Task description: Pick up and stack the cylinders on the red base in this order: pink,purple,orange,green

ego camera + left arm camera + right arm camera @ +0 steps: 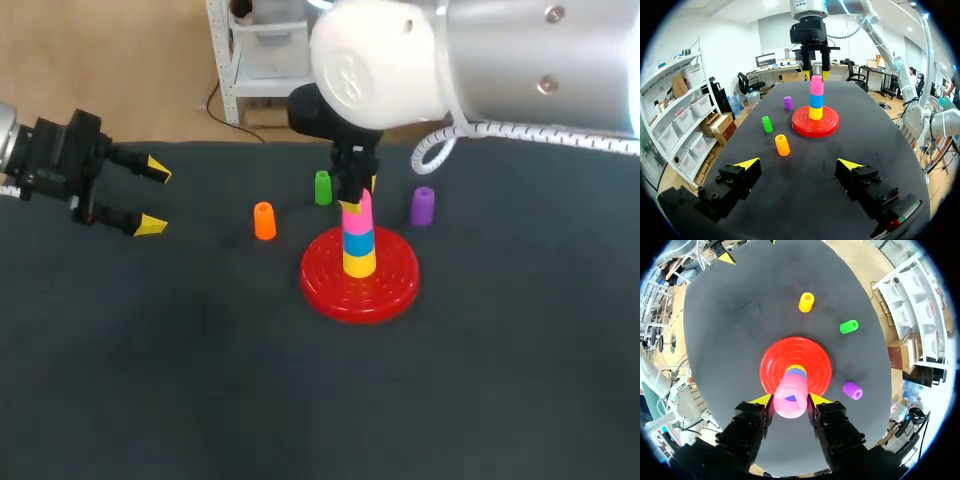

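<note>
Looming closest is the right arm, its white elbow filling the upper view as it reaches down over the dark tabletop. The right jaws point straight down and are closed on the pink cylinder, with a yellow tip pressed to each side near its top. A vertical hold like this suits setting the piece squarely on a column.

The left arm hangs well apart, the left jaws spread wide and empty, probably parked there so the column is unobstructed.

Directly beneath the right jaws sits the red base. On it are a yellow piece and a blue piece, so pink forms the third layer and does not touch the base itself. It looks seated, so the step in hand is judged to be letting go, with purple due next.

The purple cylinder stands upright just beside the right jaws, on the side away from the left jaws. The green cylinder stands just beside them on the side facing the left jaws. The orange cylinder is farther out that way, between the two sets of jaws. All three stand apart from the base, each with room for tips to straddle it.
</note>
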You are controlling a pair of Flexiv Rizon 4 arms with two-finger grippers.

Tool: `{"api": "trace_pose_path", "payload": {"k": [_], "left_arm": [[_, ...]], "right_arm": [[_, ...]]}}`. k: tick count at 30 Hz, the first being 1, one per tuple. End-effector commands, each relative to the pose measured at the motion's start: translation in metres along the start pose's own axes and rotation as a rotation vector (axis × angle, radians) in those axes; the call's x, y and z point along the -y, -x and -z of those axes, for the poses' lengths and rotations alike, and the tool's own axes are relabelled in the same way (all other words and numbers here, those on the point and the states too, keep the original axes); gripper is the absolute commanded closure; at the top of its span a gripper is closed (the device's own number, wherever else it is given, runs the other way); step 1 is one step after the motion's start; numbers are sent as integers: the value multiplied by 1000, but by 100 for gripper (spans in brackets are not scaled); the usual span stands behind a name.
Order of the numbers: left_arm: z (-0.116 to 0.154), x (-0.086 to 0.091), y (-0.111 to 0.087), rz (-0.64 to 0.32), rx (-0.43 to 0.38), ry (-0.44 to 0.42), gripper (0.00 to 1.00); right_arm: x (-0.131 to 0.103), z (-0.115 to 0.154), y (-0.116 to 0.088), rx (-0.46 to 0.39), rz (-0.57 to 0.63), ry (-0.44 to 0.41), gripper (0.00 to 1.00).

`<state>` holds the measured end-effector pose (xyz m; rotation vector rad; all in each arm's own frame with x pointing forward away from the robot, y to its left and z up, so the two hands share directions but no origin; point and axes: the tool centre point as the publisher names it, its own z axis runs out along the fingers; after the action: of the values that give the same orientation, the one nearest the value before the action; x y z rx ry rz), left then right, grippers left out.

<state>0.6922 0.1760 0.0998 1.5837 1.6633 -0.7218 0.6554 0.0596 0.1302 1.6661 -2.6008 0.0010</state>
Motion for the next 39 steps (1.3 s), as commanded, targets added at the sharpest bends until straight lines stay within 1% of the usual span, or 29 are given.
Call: {"api": "trace_pose_path", "payload": {"k": [1,2,3,7,11,13,19,25,28,34,39], "left_arm": [[0,1,-1,-2,1,4,0],[0,1,-1,-2,1,4,0],[0,1,-1,-2,1,4,0],[0,1,-1,-2,1,4,0],[0,1,-1,-2,1,4,0],[0,1,-1,-2,1,4,0],[0,1,-1,-2,1,4,0],[0,1,-1,-2,1,4,0],[0,1,-1,-2,1,4,0],[0,1,-1,-2,1,4,0],[0,1,-1,-2,1,4,0]], "right_arm": [[-6,-3,-9,35,-3,-29,72],[-5,0,-10,36,-3,-40,50],[-5,5,-11,28,-3,-49,0],[-1,22,-19,51,-18,-73,0],[3,40,-31,93,-46,-98,0],[6,47,-34,97,-51,-104,0],[15,56,-39,119,-81,-103,0],[24,49,-55,133,-148,-78,0],[28,44,-58,135,-165,-68,0],[39,29,-63,108,-193,-45,0],[53,15,-70,86,-212,-39,0]]}}
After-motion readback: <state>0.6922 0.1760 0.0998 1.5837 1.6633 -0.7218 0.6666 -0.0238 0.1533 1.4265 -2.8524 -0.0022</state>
